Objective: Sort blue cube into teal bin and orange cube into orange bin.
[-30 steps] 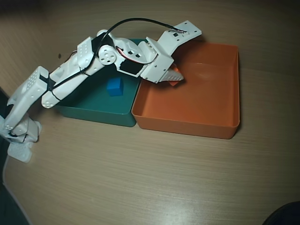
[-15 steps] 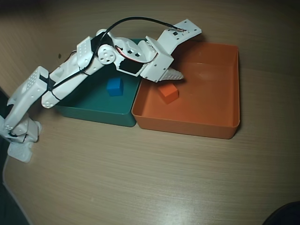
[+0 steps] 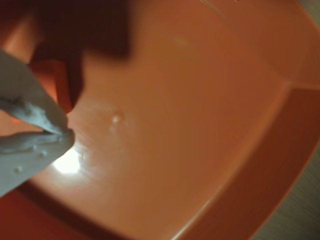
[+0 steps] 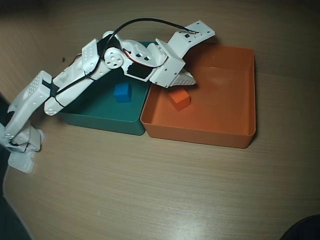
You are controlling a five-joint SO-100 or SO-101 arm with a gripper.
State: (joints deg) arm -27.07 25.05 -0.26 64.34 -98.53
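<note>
Orange plastic fills the wrist view: the floor of the orange bin (image 3: 190,125), with a bright glare spot near the white end effector (image 3: 62,131), whose two tips meet with nothing between them. Just behind those tips sits the orange cube (image 3: 52,82), partly shadowed, loose on the bin floor.

From overhead, the orange cube (image 4: 179,99) lies in the left part of the orange bin (image 4: 245,95), just below the end effector (image 4: 186,80), which hangs over it. The teal bin (image 4: 100,120) stands touching the orange one's left wall, and the blue cube (image 4: 122,92) rests inside it. Both bins sit on a wood-grain tabletop (image 4: 150,190).
</note>
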